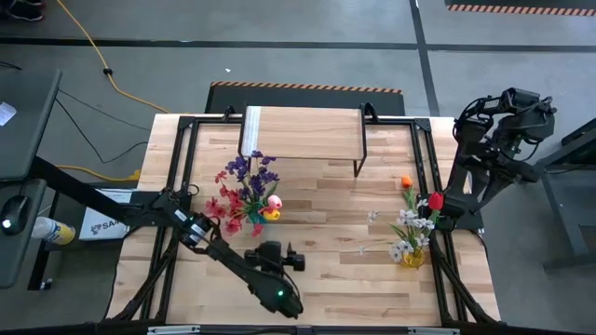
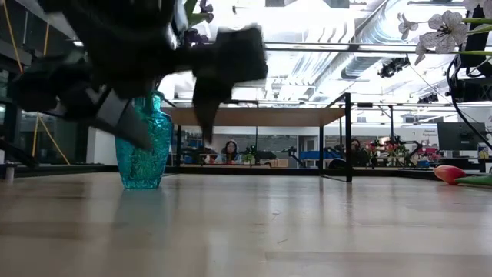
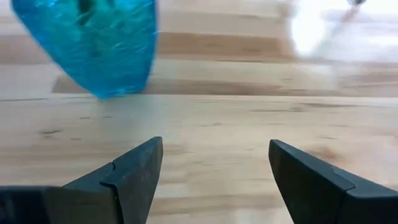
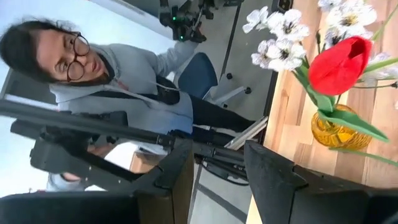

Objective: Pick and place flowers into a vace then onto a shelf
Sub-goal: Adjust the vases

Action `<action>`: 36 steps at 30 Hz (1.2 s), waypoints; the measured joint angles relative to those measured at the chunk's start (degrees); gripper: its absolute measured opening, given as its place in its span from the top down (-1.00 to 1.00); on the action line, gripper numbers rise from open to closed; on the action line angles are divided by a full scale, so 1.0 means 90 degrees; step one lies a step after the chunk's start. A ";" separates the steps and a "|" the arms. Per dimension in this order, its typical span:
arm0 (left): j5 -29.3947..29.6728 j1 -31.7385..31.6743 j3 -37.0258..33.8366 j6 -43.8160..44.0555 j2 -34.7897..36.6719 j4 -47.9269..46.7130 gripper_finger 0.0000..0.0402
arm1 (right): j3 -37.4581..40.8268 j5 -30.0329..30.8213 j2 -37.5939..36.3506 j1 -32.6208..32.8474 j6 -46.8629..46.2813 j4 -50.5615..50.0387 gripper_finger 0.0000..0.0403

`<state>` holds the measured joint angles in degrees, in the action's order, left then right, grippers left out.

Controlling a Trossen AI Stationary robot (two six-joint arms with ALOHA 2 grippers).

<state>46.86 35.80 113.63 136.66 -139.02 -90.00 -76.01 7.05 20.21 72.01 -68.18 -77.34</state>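
Note:
A teal glass vase [image 2: 144,154] stands on its base on the plank table, holding purple, red, pink and yellow flowers [image 1: 247,194]. My left gripper [image 1: 269,245] hovers open just on the vase's near side, pointing toward it and slanting down; the vase [image 3: 93,43] shows ahead of its fingers, which have nothing between them. A yellow vase [image 1: 413,257] at the right holds white and red flowers; an orange one lies on the table beside it. The shelf [image 1: 303,131] stands at the far middle. My right gripper [image 4: 217,165] waits open, raised beyond the table's right edge.
Black frame rails [image 1: 182,177] run along the table's left and right sides. A pink-red bud [image 2: 450,173] lies low at the right in the low view. Bare planks [image 1: 335,219] lie between the two vases. A person [image 4: 106,81] sits beyond the table.

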 joint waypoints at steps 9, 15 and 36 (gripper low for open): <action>0.1440 -0.0101 0.0554 -0.0043 0.0000 -0.0006 -0.62 | 0.0000 -0.0563 0.0000 -0.0002 0.0524 -0.0147 0.34; 0.1859 -0.0353 0.0760 -0.0446 0.0000 0.0308 -0.62 | 0.0000 -0.0818 0.0000 -0.0002 0.0622 -0.0163 0.34; 0.1688 -0.1203 0.0519 -0.0973 0.0000 0.0001 -0.62 | 0.0000 -0.0529 0.0000 0.0000 0.0386 -0.0143 0.34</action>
<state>62.05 24.97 118.30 127.91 -139.02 -89.99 -76.01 2.29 20.21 72.01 -64.71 -78.63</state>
